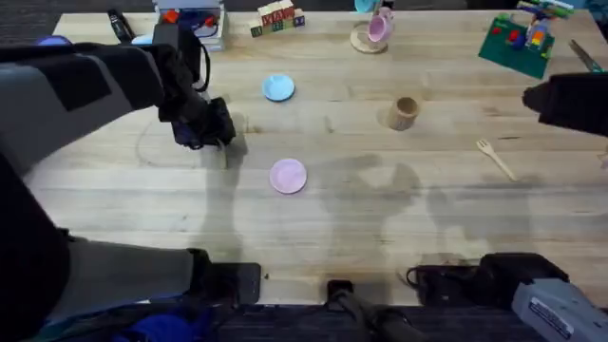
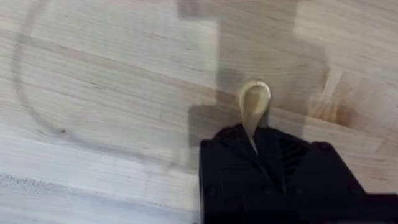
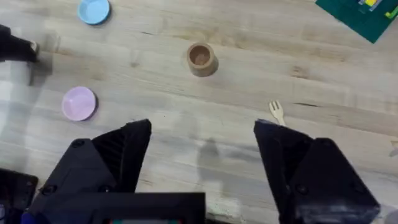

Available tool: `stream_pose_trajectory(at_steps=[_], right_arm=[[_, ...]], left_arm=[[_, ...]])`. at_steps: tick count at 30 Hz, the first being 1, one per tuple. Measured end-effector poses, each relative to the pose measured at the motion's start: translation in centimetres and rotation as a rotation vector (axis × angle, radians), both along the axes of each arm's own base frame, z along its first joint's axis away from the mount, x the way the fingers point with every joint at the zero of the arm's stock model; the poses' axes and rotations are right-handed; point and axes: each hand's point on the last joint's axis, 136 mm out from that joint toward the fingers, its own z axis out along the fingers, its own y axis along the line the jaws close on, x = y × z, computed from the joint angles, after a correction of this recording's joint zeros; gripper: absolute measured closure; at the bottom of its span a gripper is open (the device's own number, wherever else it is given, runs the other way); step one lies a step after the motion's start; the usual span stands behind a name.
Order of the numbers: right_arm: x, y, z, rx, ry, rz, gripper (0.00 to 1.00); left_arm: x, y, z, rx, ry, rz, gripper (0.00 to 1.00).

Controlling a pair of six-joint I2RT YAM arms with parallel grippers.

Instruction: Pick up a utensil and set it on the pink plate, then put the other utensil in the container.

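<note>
The left fingers clamp the small pale wooden spoon, not yet on the round pale-pink plate; the right fingers gape, the wooden fork untouched.

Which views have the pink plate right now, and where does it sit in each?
Overhead: the pink plate lies mid-table, nearer the camera than the blue plate.
Left wrist: not in it; the left tool holds the spoon over bare wood.
Right wrist: pink plate at the left, beyond the open right tool.
Shared landmark: the wooden cup.
</note>
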Motion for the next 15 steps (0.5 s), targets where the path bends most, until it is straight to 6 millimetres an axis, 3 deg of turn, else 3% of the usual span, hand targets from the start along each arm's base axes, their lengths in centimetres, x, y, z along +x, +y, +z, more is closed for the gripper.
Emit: stream_pose_trajectory(at_steps=[7,12,15], right_arm=[[0.0,0.0,0.0,0.0,0.0,0.0,0.005],[0.0,0.0,0.0,0.0,0.0,0.0,0.006],[0.0,0.0,0.0,0.0,0.0,0.0,0.005]], left_arm=[[-0.3,0.0,0.3,-0.002,0.01,-0.001,0.951],[-2.9,0.0,0.7,0.001,0.092,0.001,0.958],[-3.8,0.0,2.3,0.002,0.08,0.001,0.96]])
